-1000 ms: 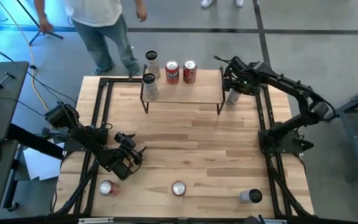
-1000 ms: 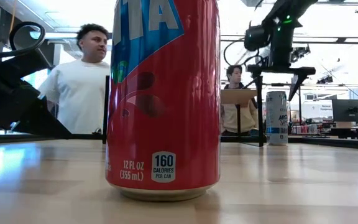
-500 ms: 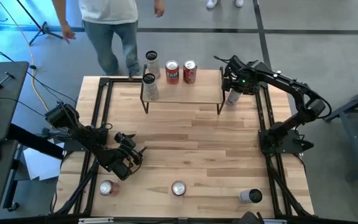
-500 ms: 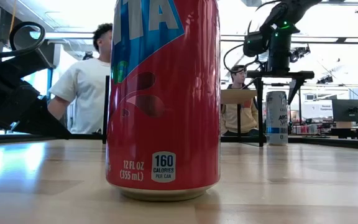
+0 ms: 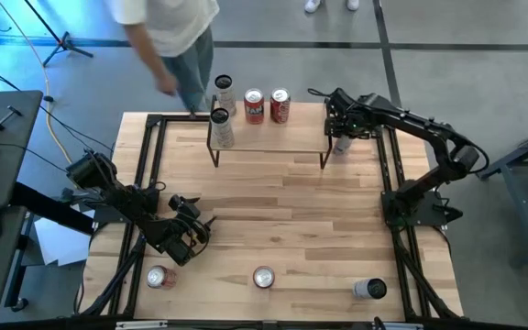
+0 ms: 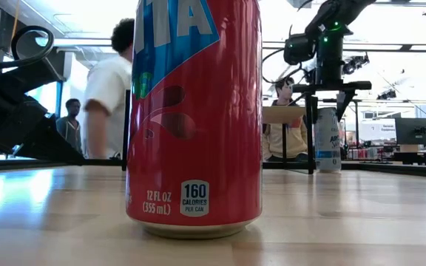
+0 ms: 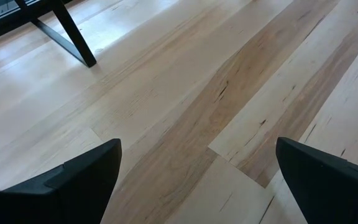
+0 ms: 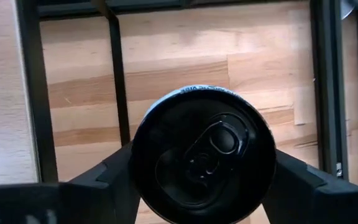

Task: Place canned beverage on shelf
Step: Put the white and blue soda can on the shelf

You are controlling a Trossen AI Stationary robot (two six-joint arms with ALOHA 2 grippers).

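Can [image 8: 204,152] between right pincer [image 8: 197,180] fingers

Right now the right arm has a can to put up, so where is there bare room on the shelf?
The shelf is bare along its right part, from the red cans to its right end, beside which the right gripper grips the white can. Its front strip is bare too. The left end is crowded: silver cans.
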